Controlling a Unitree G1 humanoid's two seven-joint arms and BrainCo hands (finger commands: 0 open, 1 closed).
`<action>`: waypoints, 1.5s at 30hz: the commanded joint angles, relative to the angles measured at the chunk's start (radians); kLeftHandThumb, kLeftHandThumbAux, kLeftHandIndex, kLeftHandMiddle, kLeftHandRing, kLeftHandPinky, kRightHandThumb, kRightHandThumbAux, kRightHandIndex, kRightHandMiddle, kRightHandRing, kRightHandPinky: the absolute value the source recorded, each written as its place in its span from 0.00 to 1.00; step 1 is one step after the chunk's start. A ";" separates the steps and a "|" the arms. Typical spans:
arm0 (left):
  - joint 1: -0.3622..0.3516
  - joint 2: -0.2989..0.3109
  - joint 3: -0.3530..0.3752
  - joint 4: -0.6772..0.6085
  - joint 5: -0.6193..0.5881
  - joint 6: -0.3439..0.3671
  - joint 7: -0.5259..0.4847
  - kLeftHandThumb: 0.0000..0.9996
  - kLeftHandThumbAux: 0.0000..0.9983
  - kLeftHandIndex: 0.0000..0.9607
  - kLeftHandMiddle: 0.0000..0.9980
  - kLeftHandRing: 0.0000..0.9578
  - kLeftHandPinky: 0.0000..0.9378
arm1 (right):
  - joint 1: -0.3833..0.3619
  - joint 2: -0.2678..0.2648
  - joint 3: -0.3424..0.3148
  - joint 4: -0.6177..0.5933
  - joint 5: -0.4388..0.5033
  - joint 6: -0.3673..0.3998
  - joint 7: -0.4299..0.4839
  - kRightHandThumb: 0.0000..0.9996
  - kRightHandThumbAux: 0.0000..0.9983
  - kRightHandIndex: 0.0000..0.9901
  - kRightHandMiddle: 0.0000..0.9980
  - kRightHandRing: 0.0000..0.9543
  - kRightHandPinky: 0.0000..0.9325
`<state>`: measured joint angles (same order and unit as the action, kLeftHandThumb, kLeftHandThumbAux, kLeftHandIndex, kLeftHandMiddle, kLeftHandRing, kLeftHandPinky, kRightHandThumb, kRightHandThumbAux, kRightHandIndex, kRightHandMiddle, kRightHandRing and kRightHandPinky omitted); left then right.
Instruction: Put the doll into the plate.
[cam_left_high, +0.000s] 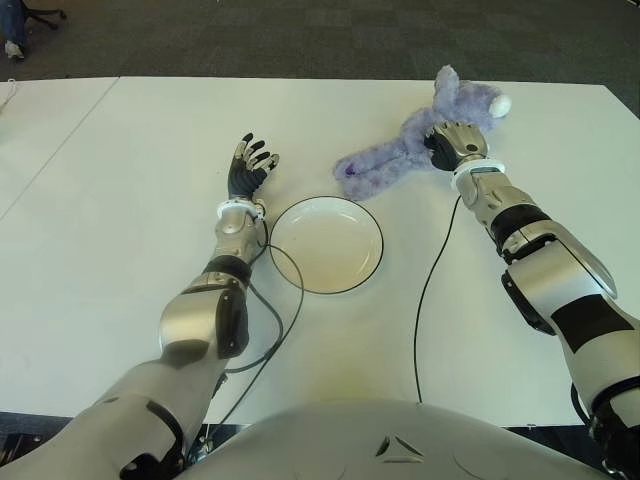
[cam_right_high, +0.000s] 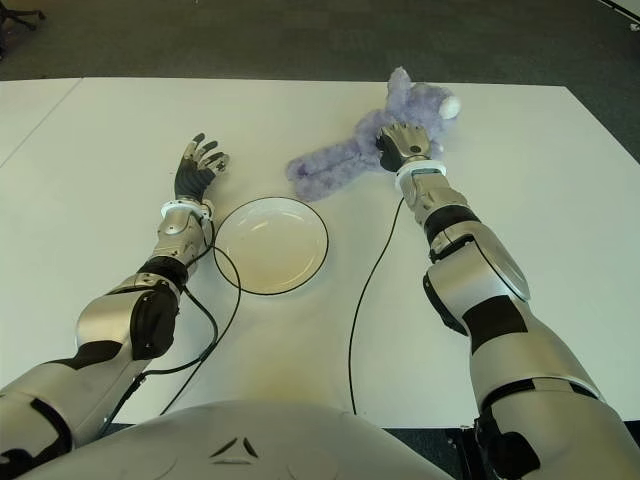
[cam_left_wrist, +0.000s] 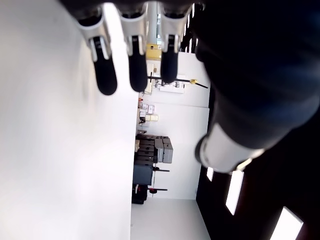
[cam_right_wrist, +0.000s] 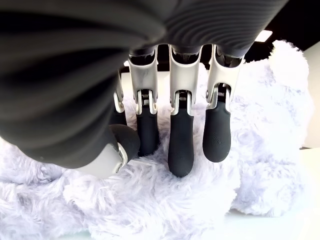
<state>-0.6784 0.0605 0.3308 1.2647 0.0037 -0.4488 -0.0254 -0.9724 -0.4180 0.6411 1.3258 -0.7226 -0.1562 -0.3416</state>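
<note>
Right wrist view: right hand (cam_right_wrist: 165, 145) rests on doll (cam_right_wrist: 260, 165).

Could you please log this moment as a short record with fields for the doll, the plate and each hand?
doll: purple plush doll lying on the white table, beyond the plate and toward the robot's right
plate: white plate, nothing in it, near table centre
right hand: right hand on the doll, fingers pressed into the fur
left hand: left hand left of the plate, fingers spread, holding nothing
task state: doll not yet in plate
</note>
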 joint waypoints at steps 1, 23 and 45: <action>0.119 -0.047 -0.013 0.096 0.011 0.116 0.025 0.32 0.82 0.08 0.16 0.20 0.27 | 0.066 -0.001 0.016 0.031 -0.013 -0.120 0.162 0.70 0.73 0.40 0.66 0.75 0.76; 0.123 -0.049 -0.001 0.094 0.004 0.085 0.011 0.40 0.82 0.13 0.17 0.21 0.29 | 0.289 -0.636 0.120 -1.406 0.300 -0.038 1.193 0.94 0.65 0.10 0.49 0.75 0.76; 0.128 -0.049 -0.001 0.092 0.002 0.069 0.004 0.38 0.83 0.12 0.17 0.19 0.24 | 0.238 -0.798 0.115 -1.629 0.436 0.037 1.242 0.14 0.77 0.16 0.71 0.81 0.86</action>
<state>-0.6883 0.0502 0.3354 1.2501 0.0078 -0.5132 -0.0164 -0.7530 -0.9647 0.6539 0.1704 -0.4642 -0.0098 0.0194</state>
